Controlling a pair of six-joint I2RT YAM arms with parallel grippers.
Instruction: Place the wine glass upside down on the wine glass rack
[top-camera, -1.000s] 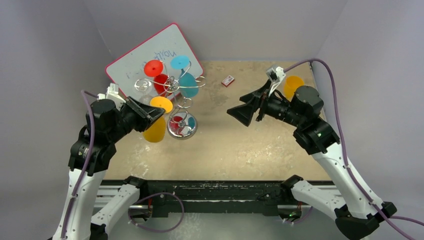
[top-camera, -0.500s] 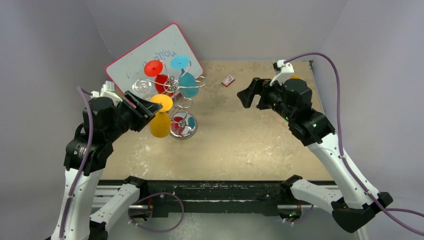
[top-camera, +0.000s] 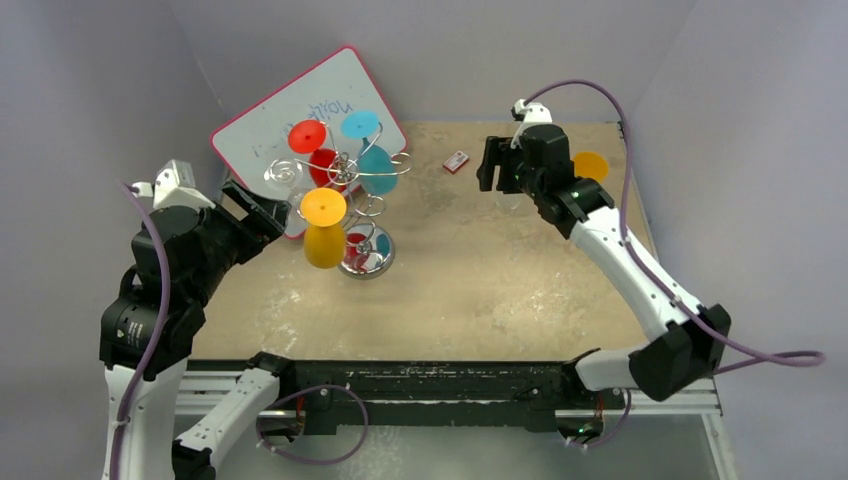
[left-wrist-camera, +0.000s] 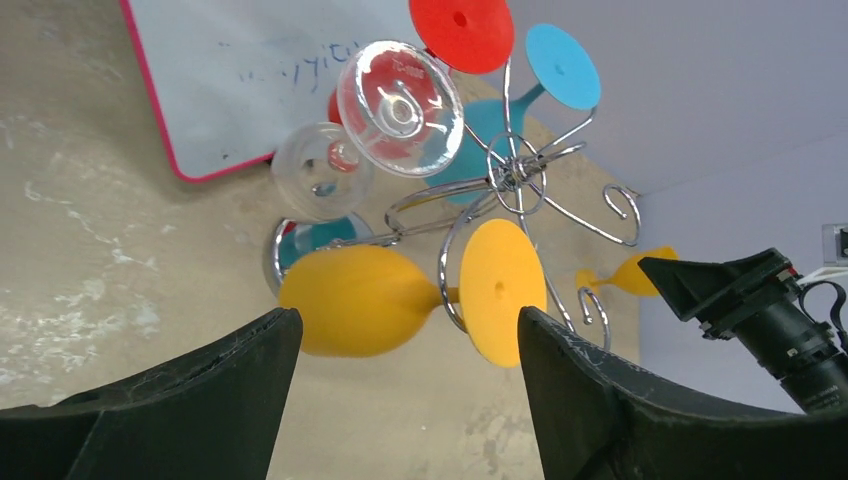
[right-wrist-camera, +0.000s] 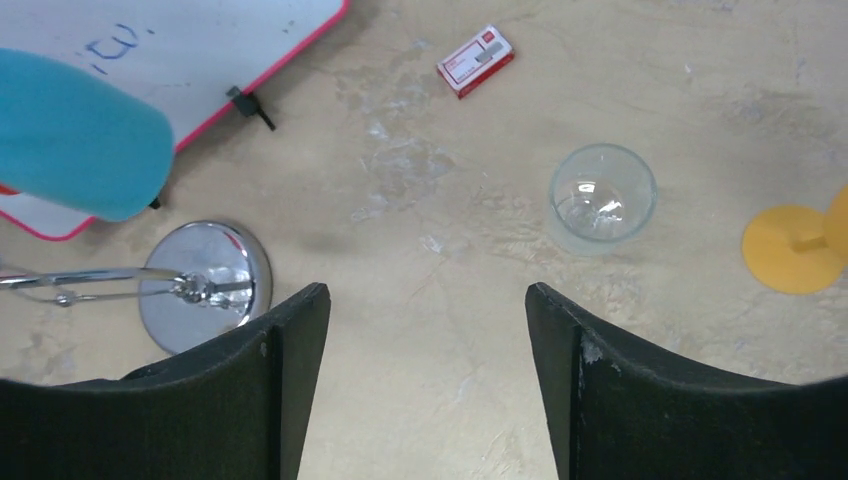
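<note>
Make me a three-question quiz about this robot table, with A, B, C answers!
1. Where is the little red-and-white box? A. on a shelf B. on the table C. inside a glass
2. What colour is the wine glass hanging nearest the left gripper? A. yellow B. green C. black
3. How is the left gripper? A. shut on a glass B. open, holding nothing C. shut on the box
Answers: 1 B, it lies flat on the table. 2 A, yellow, hanging foot up on the wine glass rack. 3 B, wide open, apart from the glass.
</note>
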